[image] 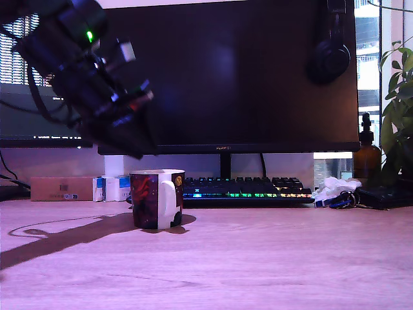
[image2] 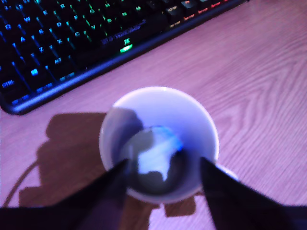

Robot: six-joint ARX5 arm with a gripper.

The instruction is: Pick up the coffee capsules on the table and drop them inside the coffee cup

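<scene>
Coffee cup (image: 157, 198) stands upright on the wooden table (image: 271, 258), just in front of the backlit keyboard (image: 248, 188), handle turned toward the exterior view's right. Gripper (image: 132, 139) hangs above the cup, tilted, offset toward the exterior view's left, clear of the rim. In the wrist view the gripper (image2: 163, 167) has its two dark fingers (image2: 112, 184) spread apart, straddling the cup's mouth (image2: 158, 100) with nothing between them; claw is partly open and empty. Inside the cup, at the bottom, sits a blurred shape with a blue edge and pale patch, likely a coffee capsule (image2: 156, 158); too soft to say which one, or whether more than one lies there. No capsule shows on the table in either view, though the wrist view covers little beyond the cup. Small white-and-blue boxes (image: 111, 188) behind the cup, toward the exterior view's left, are not the target. Judgement: release step, at or near its end. To do it well, keep the jaws open and centred over the mouth until the capsule is plainly settled, then lift straight up away from the cup, avoiding any sideways drift that might let a fingertip catch the rim and tip or slide the cup toward the keyboard.
</scene>
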